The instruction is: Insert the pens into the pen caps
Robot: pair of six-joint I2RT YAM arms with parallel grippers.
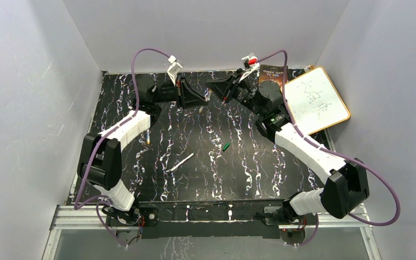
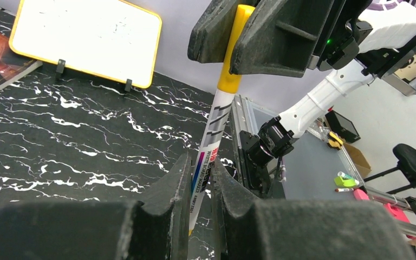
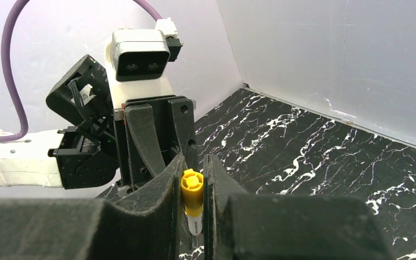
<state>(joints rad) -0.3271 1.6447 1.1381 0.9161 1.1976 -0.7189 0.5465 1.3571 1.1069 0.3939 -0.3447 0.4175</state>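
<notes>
My left gripper (image 2: 200,181) is shut on the lower barrel of a whitish pen (image 2: 212,135) printed "white board marker". The pen's upper end sits inside a yellow pen cap (image 2: 231,59). My right gripper (image 3: 193,169) is shut on that yellow cap (image 3: 192,187), with a little white barrel showing below it. In the top view both grippers meet tip to tip at the back of the table, left (image 1: 197,99) and right (image 1: 218,91). A green cap (image 1: 226,146) and a bare pen (image 1: 180,162) lie mid-table. Another pen (image 1: 148,134), orange at its near end, lies by the left forearm.
A yellow-framed whiteboard (image 1: 317,100) leans at the back right, with a book (image 1: 272,73) beside it. The black marbled table (image 1: 249,173) is walled in by grey panels on three sides. Both arm bases sit at the near edge.
</notes>
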